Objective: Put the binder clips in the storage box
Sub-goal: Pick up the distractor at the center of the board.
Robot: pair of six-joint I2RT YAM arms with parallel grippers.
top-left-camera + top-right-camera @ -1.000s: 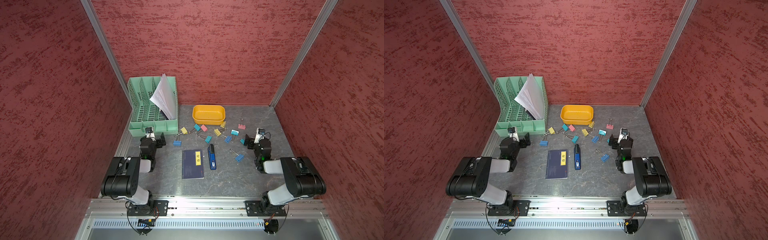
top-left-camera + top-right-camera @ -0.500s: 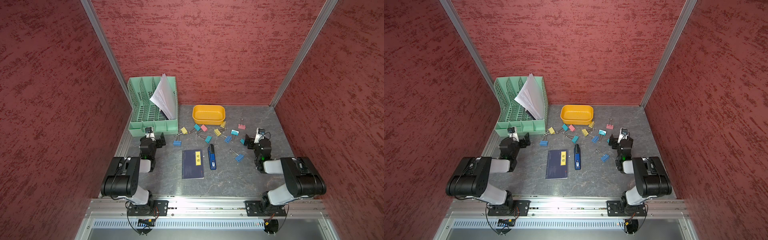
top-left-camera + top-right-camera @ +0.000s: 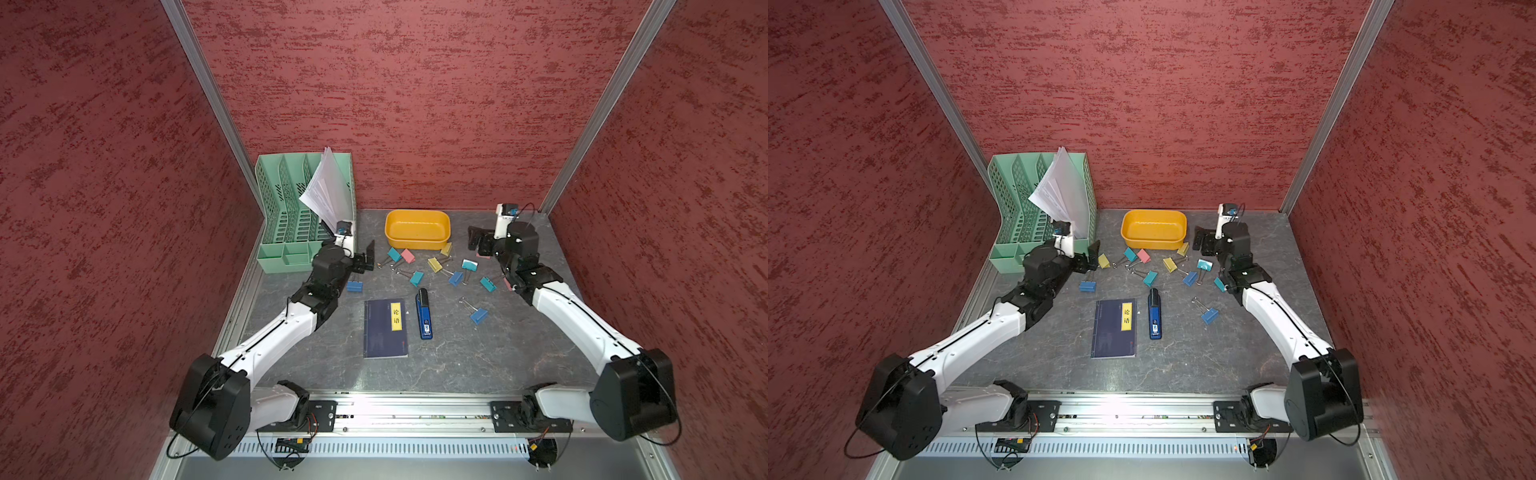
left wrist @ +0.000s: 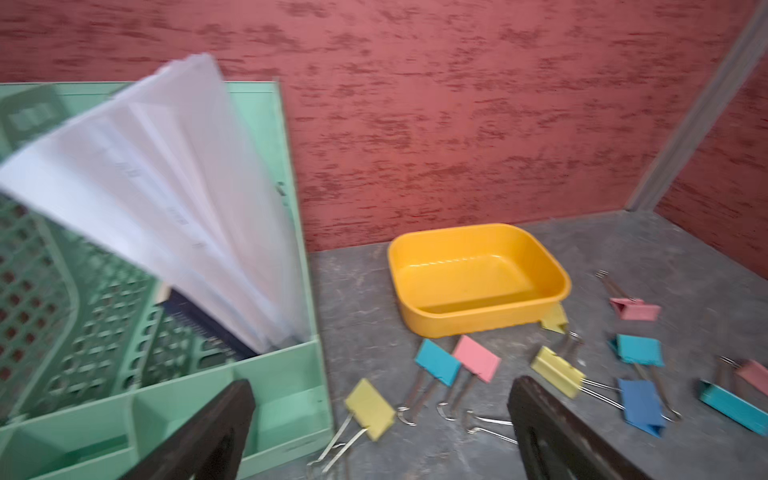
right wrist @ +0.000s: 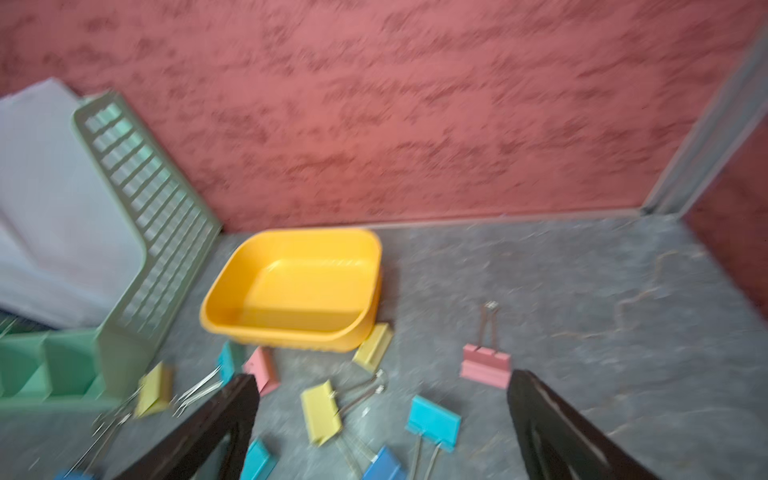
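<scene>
Plainly, the box (image 3: 417,244) is seen empty in both wrist views. It is set open side up against the back wall, so that clips can be dropped in from above. The clips (image 3: 435,264) are scattered singly on the table (image 3: 457,365), mostly just in front of the box and off to its front-right, most laid on a flat side with their wire handles trailing. One corner clip (image 4: 555,320), also yellow, is lodged touching the box's front wall near its right corner. One blue clip (image 3: 478,316) is found well in front of the box.

The left tool (image 3: 365,259) is held well above the table at the box's front-left, jaws spread wide and nothing gripped. A yellow clip (image 4: 370,409) is framed just ahead of the open jaws in the left wrist view, so this clip is judged to be the one aimed at. The right tool (image 3: 478,245) is held just right of the box, likewise spread wide and empty. A pink clip (image 5: 486,365) is seen just ahead of it, nearer one jaw than the other. Each arm is thus judged to be given the clips on its own side of the box, so that the arms are kept apart.

The organizer (image 3: 286,216) to the box's left, and the notebook (image 3: 384,328) and stapler (image 3: 424,313) well in front of it, are not wanted and are best avoided. The corner clip is likely to be awkward, since little room is offered there for a jaw.
</scene>
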